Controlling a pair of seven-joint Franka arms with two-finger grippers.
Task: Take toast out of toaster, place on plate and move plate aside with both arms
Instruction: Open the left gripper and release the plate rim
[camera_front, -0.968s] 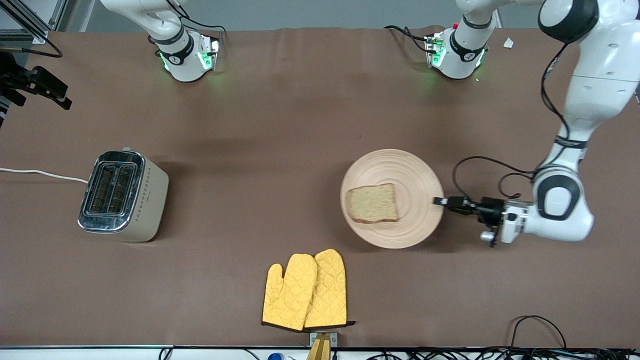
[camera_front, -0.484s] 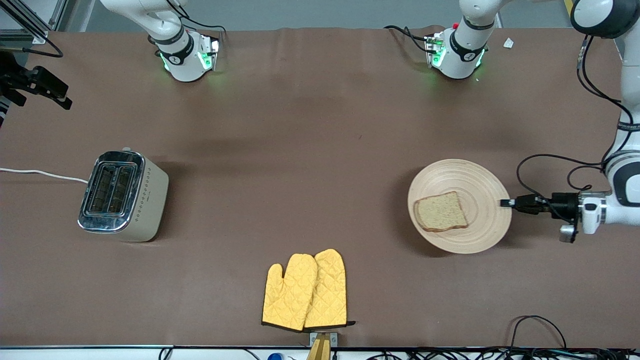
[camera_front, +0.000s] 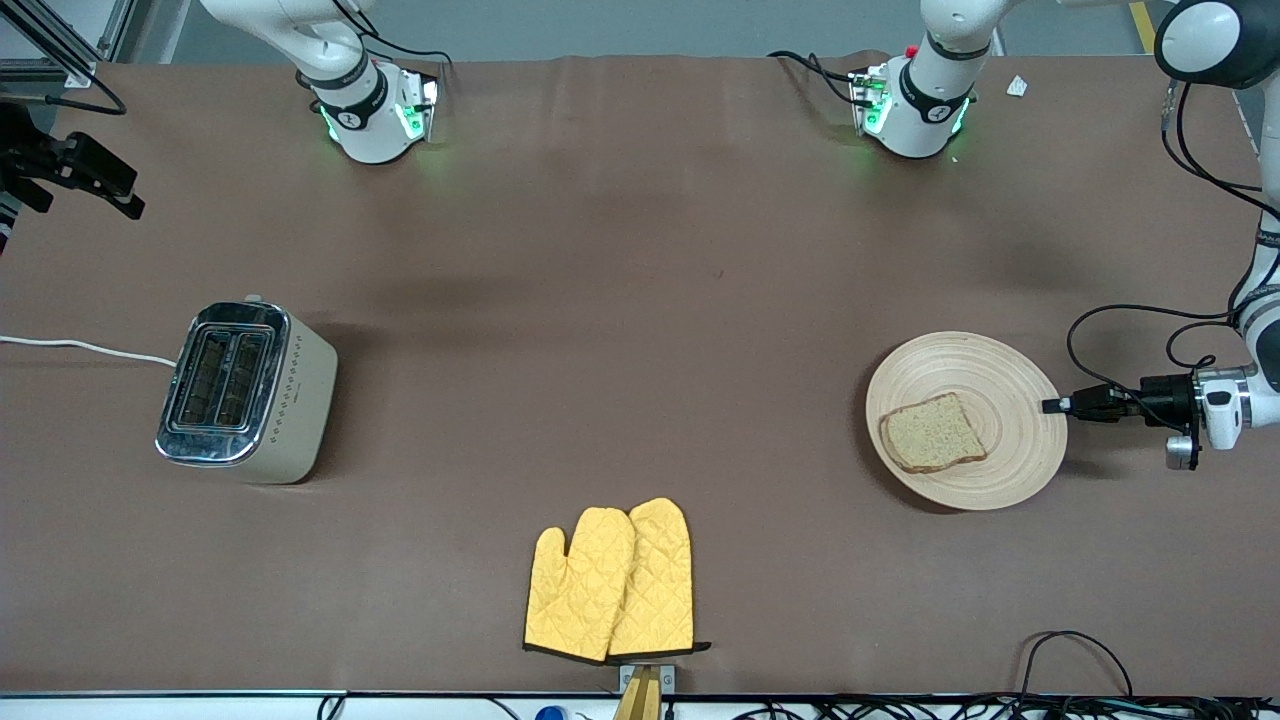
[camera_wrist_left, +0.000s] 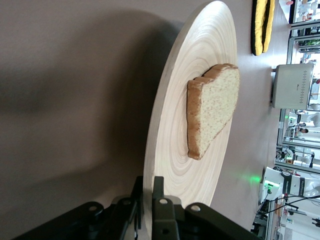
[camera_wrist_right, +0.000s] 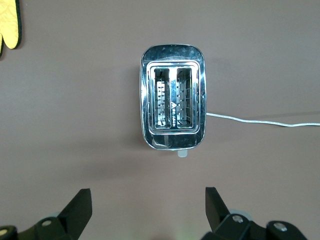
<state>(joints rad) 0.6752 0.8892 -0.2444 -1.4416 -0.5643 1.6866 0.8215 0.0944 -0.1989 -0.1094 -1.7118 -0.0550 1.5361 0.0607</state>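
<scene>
The round pale wooden plate (camera_front: 1010, 390) lies at the left arm's end of the table with the toast (camera_front: 932, 433) lying on it. My left gripper (camera_front: 1055, 406) is shut on the plate's rim at the edge toward the left arm's end. In the left wrist view the fingers pinch the plate (camera_wrist_left: 172, 150) rim at my left gripper (camera_wrist_left: 148, 187), and the toast (camera_wrist_left: 212, 112) lies on the plate. My right gripper (camera_wrist_right: 148, 197) is open and empty, high over the toaster (camera_wrist_right: 172, 95); it is at the upper left edge of the front view.
The silver toaster (camera_front: 245, 392) with a white cord stands at the right arm's end. Two yellow oven mitts (camera_front: 612, 580) lie near the front edge. Cables (camera_front: 1075, 650) run along the front edge near the left arm's end.
My left gripper has dragged the plate with the toast toward the left arm's end of the table. The toaster and mitts have not moved.
</scene>
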